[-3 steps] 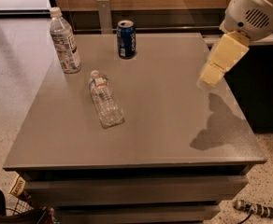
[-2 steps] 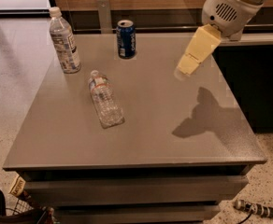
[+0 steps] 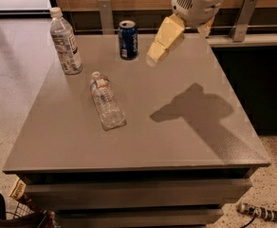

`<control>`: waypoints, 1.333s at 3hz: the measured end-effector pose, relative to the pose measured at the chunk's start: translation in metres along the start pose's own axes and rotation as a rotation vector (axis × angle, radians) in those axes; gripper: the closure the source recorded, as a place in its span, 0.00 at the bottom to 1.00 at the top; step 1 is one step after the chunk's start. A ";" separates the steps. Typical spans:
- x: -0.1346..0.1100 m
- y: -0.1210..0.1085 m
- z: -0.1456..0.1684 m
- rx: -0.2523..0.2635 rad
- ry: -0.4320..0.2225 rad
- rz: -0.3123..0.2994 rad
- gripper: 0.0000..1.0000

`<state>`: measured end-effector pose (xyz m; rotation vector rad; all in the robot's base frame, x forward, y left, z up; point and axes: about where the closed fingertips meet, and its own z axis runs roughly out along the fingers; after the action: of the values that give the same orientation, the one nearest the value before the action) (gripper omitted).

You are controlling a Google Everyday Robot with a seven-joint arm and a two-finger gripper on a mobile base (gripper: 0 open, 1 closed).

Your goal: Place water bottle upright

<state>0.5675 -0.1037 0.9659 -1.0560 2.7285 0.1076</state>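
The water bottle (image 3: 106,100) lies on its side on the grey table (image 3: 72,141), left of the middle, with its white cap pointing to the far left. It is small, clear and ribbed, with a white-and-red band near the shoulder. My gripper (image 3: 179,45) hangs above the far middle of the table, to the right of and beyond the bottle and well apart from it. Its yellow fingers (image 3: 164,39) are open and hold nothing. Its shadow falls on the table's right half.
A taller clear bottle (image 3: 65,42) with a text label stands upright at the far left corner. A blue soda can (image 3: 128,40) stands at the far edge, just left of the gripper. A dark counter lies to the right, and a basket (image 3: 15,213) sits on the floor at lower left.
My gripper has moved left from over the table's right edge to above the far middle, closer to the soda can. The bottles and the can have not moved.
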 end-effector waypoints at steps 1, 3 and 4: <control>-0.015 0.004 0.002 0.009 -0.014 0.100 0.00; -0.031 0.013 0.013 0.016 -0.021 0.135 0.00; -0.039 0.047 0.029 0.029 0.057 0.204 0.00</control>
<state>0.5694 -0.0390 0.9460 -0.7827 2.8736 0.0711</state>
